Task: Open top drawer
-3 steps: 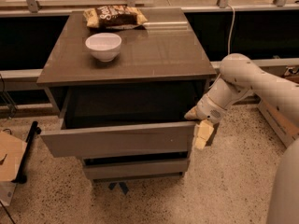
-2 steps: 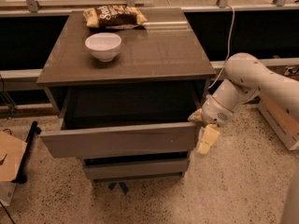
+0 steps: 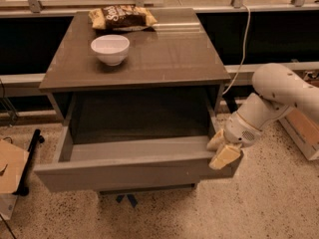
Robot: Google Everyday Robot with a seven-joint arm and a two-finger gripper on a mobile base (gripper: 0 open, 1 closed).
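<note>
The top drawer [image 3: 124, 171] of the grey-brown cabinet stands pulled well out toward the camera, its flat front low in the view, grey sides showing, its inside dark and bare. The gripper [image 3: 221, 148] sits at the drawer's right front corner, on the end of the white arm [image 3: 279, 96] that comes in from the right. Its cream fingers [image 3: 224, 157] rest against the drawer's front right edge. The lower drawer fronts are hidden behind the open drawer.
On the cabinet top [image 3: 169, 54] stand a white bowl [image 3: 110, 49] and a dark snack bag [image 3: 122, 18]. A white cable [image 3: 244, 39] hangs at the right. A cardboard box [image 3: 304, 133] lies right of the arm, brown cardboard [image 3: 10, 166] on the floor at left.
The drawer has come further out toward the camera, and the gripper has moved with its right front corner, lower and nearer.
</note>
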